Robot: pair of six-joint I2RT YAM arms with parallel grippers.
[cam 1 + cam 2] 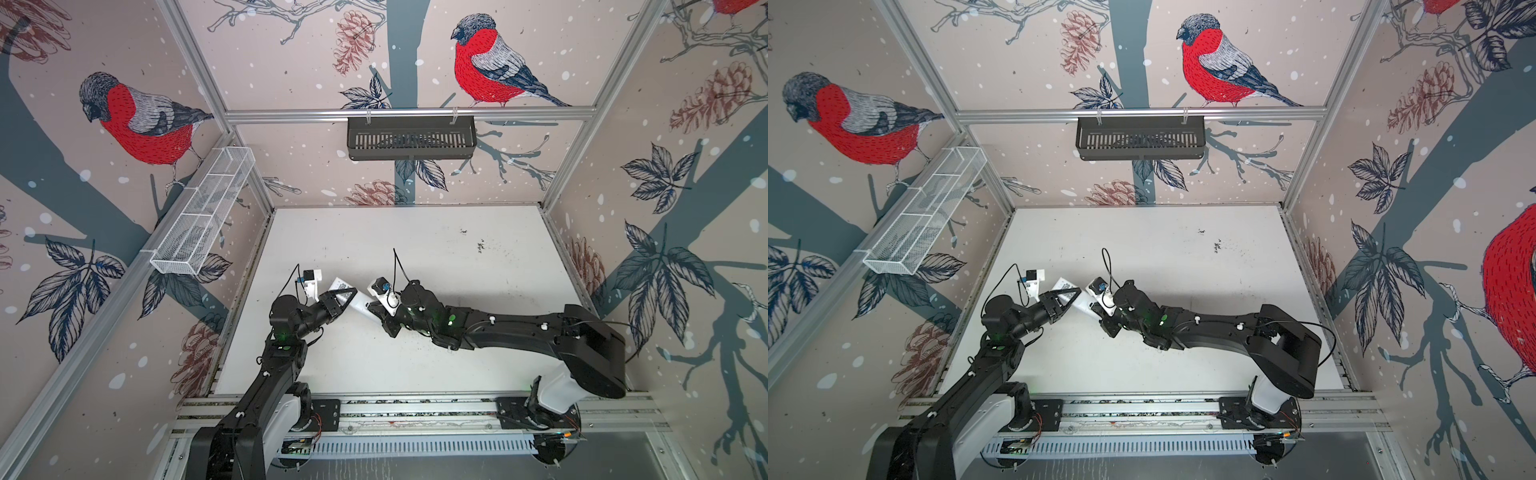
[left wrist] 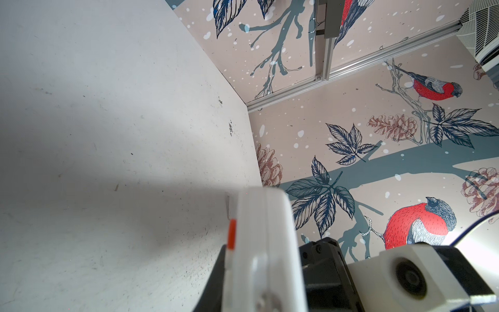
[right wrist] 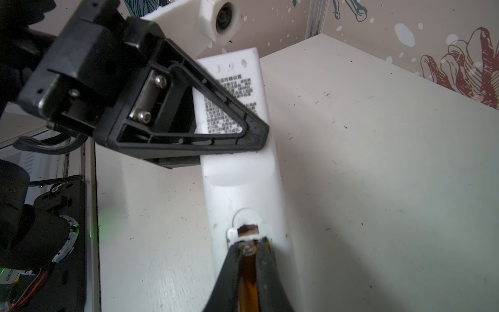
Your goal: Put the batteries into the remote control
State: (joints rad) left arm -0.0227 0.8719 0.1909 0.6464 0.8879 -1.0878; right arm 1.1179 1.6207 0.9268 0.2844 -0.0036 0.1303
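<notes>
The white remote control (image 3: 240, 173) is held off the table (image 1: 415, 249), plain back with a printed label facing the right wrist camera. My left gripper (image 1: 344, 296) (image 1: 1069, 297) is shut across its labelled half, one black triangular finger (image 3: 216, 129) lying over the label. The left wrist view shows the remote control (image 2: 267, 243) edge-on with an orange-red button. My right gripper (image 3: 248, 270) (image 1: 372, 308) is shut on an orange-copper battery (image 3: 247, 286). The battery's tip sits at the small open slot (image 3: 247, 229) at the remote's other end.
A black slotted basket (image 1: 411, 137) hangs on the back wall. A white wire basket (image 1: 203, 208) hangs on the left wall. The aluminium rail (image 1: 415, 409) carrying both arm bases runs along the table's front edge. Patterned walls close in three sides.
</notes>
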